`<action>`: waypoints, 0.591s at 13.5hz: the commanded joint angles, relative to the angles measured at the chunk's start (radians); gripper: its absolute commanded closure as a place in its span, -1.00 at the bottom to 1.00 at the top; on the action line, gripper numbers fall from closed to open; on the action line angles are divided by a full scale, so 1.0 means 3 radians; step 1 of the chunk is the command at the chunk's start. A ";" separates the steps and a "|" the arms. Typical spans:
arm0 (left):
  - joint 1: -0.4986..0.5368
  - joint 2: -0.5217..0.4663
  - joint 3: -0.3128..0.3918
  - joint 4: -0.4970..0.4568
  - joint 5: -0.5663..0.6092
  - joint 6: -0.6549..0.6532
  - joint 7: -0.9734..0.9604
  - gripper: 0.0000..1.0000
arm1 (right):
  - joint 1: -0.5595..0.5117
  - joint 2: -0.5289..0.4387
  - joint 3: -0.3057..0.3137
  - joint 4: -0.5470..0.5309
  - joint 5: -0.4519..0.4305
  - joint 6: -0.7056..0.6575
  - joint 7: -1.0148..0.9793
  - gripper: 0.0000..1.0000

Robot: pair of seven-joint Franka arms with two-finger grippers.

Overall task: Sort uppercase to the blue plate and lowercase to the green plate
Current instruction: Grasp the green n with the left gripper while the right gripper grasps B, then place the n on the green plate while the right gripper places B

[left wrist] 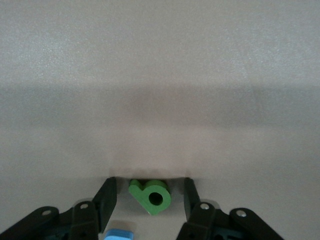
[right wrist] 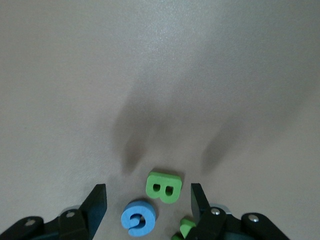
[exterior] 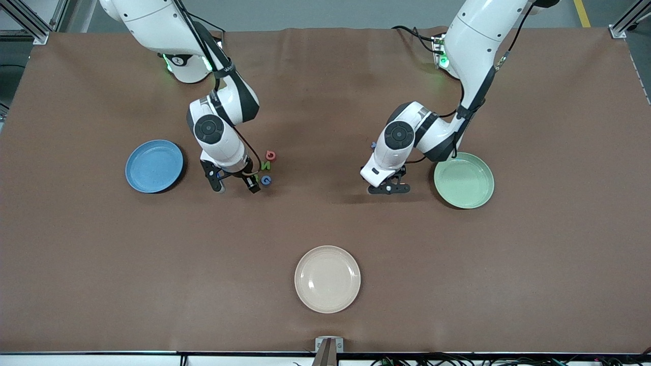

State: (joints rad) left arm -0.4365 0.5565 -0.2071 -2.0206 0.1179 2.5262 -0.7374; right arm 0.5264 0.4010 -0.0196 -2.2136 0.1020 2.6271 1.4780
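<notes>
Down at the tabletop with the right gripper [exterior: 236, 187], between the blue plate [exterior: 133, 175] and a small cluster of capitals. Jaws apart, holding nothing. Straddling 2 letters at once in the right wrist view: green B [right wrist: 163, 186] and blue G [right wrist: 138, 218], side by side, with a scrap of green N [right wrist: 185, 227] just beside one finger. Likely to pinch B and G together on closing, or to squeeze 1 out sideways and knock it into the red letter [exterior: 271, 155] close by. Worth centring on a single letter first.

Low over the tabletop with the left gripper [exterior: 389, 189], just beside the green plate [exterior: 480, 168]. Jaws open, bracketing green p [left wrist: 151, 196] with a gap on each side, not gripping yet. Sitting skewed between the fingers, so apt to twist or pop free under an uneven squeeze. Also a blue piece [left wrist: 120, 235] right by one finger, too cut off to read, easily nudged or dragged along.

Both plates bare. Nearer the front camera, a cream plate [exterior: 327, 278], a wrong target for either drop.
</notes>
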 commanded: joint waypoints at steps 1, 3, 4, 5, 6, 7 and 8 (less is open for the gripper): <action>-0.0033 0.0017 0.0010 0.0027 0.0072 0.0037 -0.0094 -0.12 | 0.0055 0.0054 -0.0037 -0.0010 0.0002 0.0084 0.0043 -0.53; -0.0033 0.0017 0.0010 0.0027 0.0072 0.0037 -0.0094 -0.01 | 0.0060 0.0105 -0.0037 -0.0010 -0.0003 0.0130 0.0043 -0.52; -0.0033 0.0022 0.0010 0.0022 0.0072 0.0037 -0.0094 0.07 | 0.0060 0.0120 -0.0037 -0.0015 -0.0003 0.0160 0.0043 -0.52; -0.0033 0.0022 0.0010 0.0021 0.0072 0.0037 -0.0094 0.18 | 0.0076 0.0136 -0.0037 -0.0015 -0.0003 0.0186 0.0043 -0.51; -0.0033 0.0022 0.0010 0.0021 0.0072 0.0037 -0.0094 0.29 | 0.0081 0.0161 -0.0037 -0.0015 -0.0003 0.0196 0.0043 -0.51; -0.0028 0.0022 0.0010 0.0021 0.0072 0.0037 -0.0104 0.38 | 0.0091 0.0172 -0.0037 -0.0015 -0.0003 0.0216 0.0043 -0.50; -0.0023 0.0022 0.0010 0.0021 0.0072 0.0037 -0.0170 0.47 | 0.0091 0.0197 -0.0037 -0.0010 -0.0003 0.0222 0.0043 -0.47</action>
State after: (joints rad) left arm -0.4387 0.5552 -0.2070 -2.0182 0.1183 2.5270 -0.7452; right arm 0.5344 0.4494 -0.0198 -2.2136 0.1017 2.6743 1.4780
